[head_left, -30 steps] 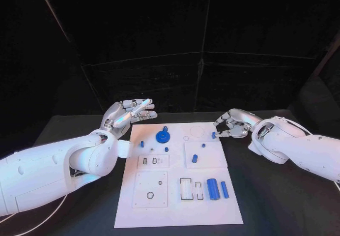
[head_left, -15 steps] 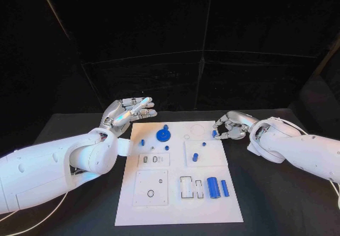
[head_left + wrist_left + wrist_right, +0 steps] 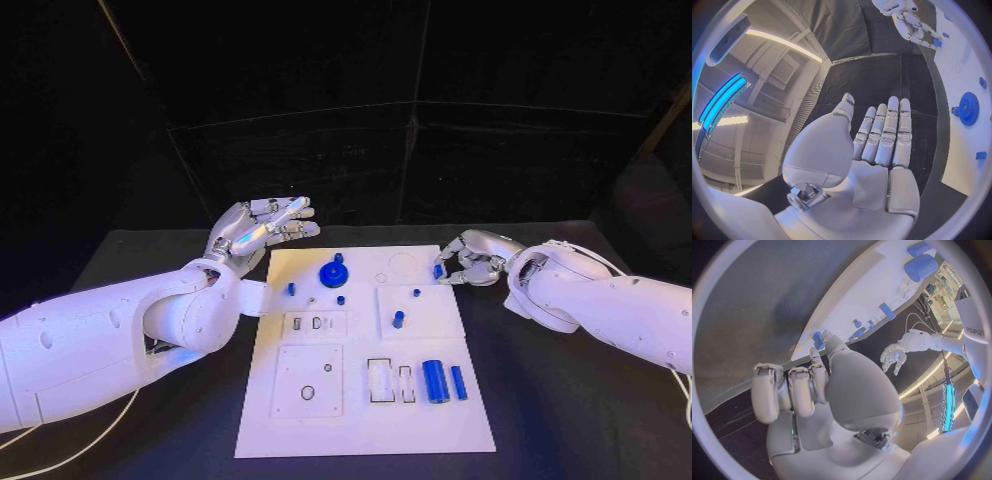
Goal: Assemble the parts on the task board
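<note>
1. I see the task board lying in the middle of the black table, its long sides running from the near edge toward the far edge.
2. My left hand hovers above the table just off the board's far left corner, palm facing sideways, fingers straight and a little apart, holding nothing. The left wrist view shows the same: the left hand flat, with the fingers side by side and nothing in the palm.
3. My right hand is at the board's far right corner, fingers curled in. It pinches a small blue part right at the board's right edge. In the right wrist view the blue part sits at the fingertips, against the board's edge.
4. A blue gear stands on the far half of the board, left of centre, with small blue pegs near it: one toward the left edge, one just on its near side.
5. Another small peg and a short blue cylinder sit on the raised square toward the right edge.
6. Toward the near right corner, a thick blue cylinder and a thinner blue bar lie side by side, beside two rectangular slots.
</note>
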You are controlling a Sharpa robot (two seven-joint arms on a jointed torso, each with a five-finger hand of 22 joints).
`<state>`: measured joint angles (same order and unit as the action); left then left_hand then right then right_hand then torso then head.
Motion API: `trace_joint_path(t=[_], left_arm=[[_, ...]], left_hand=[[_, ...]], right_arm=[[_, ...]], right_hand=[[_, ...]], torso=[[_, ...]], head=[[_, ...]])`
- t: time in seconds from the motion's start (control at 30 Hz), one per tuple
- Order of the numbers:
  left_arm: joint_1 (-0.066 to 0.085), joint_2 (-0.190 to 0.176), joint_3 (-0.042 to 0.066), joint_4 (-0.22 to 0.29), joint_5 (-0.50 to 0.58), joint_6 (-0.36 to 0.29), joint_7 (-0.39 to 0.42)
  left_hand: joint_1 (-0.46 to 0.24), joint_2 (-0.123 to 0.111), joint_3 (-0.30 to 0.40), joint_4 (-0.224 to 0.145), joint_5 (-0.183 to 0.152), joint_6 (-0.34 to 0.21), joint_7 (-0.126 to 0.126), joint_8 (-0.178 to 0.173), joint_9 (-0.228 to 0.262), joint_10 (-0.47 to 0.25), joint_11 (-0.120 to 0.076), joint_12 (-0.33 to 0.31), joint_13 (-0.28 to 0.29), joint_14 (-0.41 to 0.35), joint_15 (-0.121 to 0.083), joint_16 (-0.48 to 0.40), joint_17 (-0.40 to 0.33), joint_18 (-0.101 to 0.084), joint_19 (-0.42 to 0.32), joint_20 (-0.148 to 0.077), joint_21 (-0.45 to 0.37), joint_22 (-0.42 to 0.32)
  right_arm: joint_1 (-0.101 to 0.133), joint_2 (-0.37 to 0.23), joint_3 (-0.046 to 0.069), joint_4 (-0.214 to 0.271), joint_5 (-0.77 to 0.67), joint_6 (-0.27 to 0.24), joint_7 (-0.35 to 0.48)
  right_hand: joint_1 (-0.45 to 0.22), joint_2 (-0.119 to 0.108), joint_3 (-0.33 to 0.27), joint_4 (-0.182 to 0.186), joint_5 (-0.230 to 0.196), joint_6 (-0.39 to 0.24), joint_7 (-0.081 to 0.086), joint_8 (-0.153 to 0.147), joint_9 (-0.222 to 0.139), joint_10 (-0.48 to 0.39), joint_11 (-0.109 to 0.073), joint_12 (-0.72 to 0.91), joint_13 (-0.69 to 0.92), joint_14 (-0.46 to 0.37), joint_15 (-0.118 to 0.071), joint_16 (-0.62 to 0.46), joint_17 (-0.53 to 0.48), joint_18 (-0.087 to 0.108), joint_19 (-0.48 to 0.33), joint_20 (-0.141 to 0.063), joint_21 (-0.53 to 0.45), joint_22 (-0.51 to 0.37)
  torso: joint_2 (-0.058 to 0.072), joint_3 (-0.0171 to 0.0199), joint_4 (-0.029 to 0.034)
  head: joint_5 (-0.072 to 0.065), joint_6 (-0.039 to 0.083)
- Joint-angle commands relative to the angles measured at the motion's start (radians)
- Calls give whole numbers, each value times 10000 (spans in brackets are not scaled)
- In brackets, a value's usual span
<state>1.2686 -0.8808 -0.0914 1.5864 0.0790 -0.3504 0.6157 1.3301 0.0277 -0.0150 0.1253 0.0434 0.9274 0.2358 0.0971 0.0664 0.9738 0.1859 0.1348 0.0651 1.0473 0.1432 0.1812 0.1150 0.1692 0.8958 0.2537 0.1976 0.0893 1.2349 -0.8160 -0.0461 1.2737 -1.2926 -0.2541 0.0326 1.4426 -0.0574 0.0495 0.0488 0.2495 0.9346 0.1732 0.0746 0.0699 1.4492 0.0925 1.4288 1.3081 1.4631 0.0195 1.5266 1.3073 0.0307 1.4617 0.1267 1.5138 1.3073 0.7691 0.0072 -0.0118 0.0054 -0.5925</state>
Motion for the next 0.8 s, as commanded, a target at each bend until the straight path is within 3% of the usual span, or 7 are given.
trace_joint_path(t=[0.03, 0.43, 0.53, 0.8], left_arm=[[16, 15, 11, -2, -53, 123, 89], [15, 28, 11, -21, -53, 135, 60], [15, 30, 11, -28, -53, 132, 44], [15, 30, 11, -30, -53, 138, 26]], left_hand=[[17, 91, -10, -52, 44, 65, 1, -41, 2, 82, -2, -46, -1, 1, 2, -60, -14, 133, 62, 12, -63, -16], [17, 94, -13, -57, 44, 67, 2, -44, 1, 85, -2, -48, -2, 2, 1, -65, -14, 133, 64, 12, -66, -18], [15, 95, -16, -60, 44, 67, 6, -47, 0, 86, -1, -51, -2, 2, 1, -69, -15, 133, 65, 12, -69, -20], [15, 95, -16, -60, 44, 67, 6, -47, 0, 86, -1, -51, -2, 2, 1, -69, -15, 133, 65, 12, -69, -20]], right_arm=[[8, 44, 1, -37, -100, 34, -32], [7, 176, 3, -159, 42, -131, -78], [7, 205, 3, -179, 60, -180, -118], [6, 264, 3, -200, 71, -243, -140]], right_hand=[[7, 139, -1, -63, -57, 100, -9, 59, 14, 9, -73, -5, 1022, 841, -67, -20, 1583, 38, -7, -17, -45, 1235], [-73, 357, 47, -77, -188, 373, -61, 157, 27, 72, -117, 56, 1091, 852, -102, -5, 1622, 25, 38, -45, -23, 1289], [-69, 473, 125, -110, -415, 570, -114, 248, 40, 132, -162, 123, 1167, 863, -138, 15, 1666, 14, 76, -73, -2, 1338], [-85, 591, 237, -151, -483, 854, -211, 374, 53, 198, -244, 193, 1247, 877, -203, 39, 1722, -6, 144, -127, 35, 1424]], torso=[[-1, 4, 1], [-2, 6, 6], [-3, 6, 0], [-1, 4, -3]], head=[[-1, -3], [9, -10], [21, -20], [34, -27]])
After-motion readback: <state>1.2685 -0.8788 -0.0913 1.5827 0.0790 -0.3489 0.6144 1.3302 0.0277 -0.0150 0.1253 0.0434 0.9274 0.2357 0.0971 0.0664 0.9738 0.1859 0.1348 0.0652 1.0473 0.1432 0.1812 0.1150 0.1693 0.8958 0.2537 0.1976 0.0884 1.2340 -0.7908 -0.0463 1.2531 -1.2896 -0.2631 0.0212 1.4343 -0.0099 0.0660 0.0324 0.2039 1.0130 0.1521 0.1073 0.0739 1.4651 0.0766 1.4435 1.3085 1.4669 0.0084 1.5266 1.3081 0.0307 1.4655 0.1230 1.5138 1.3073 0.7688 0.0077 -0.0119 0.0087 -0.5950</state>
